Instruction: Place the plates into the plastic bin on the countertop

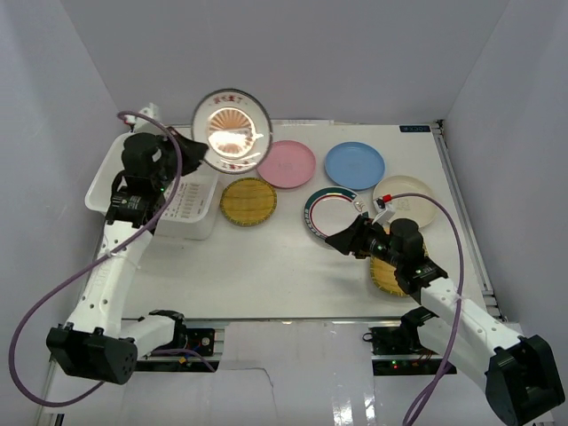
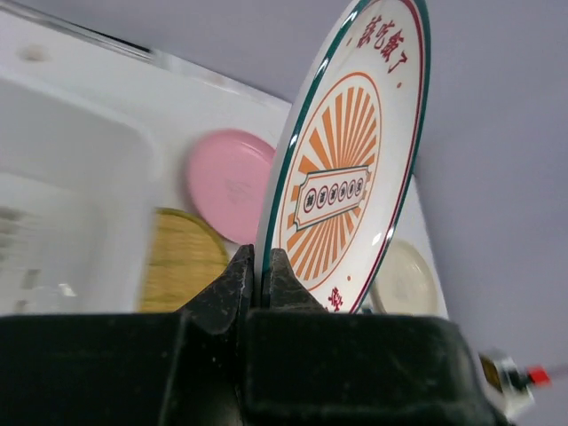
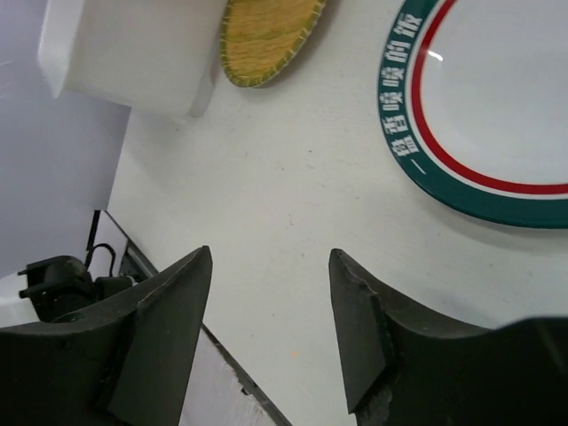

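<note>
My left gripper (image 1: 197,153) is shut on the rim of the orange-sunburst plate (image 1: 232,130), held up on edge above the right end of the white plastic bin (image 1: 111,188); the plate also shows in the left wrist view (image 2: 342,169). On the countertop (image 1: 284,275) lie the pink plate (image 1: 287,163), blue plate (image 1: 354,165), cream plate (image 1: 406,193), round yellow woven plate (image 1: 248,201), green-and-red-rimmed plate (image 1: 323,209) and a yellow woven plate (image 1: 387,275) mostly under my right arm. My right gripper (image 1: 342,240) is open and empty beside the green-rimmed plate (image 3: 484,115).
The bin sits at the left edge of the countertop, next to the left wall. Purple cables loop from both arms. The countertop's metal front edge (image 3: 177,311) lies nearer my arm bases than my right fingers. Grey walls enclose the back and sides.
</note>
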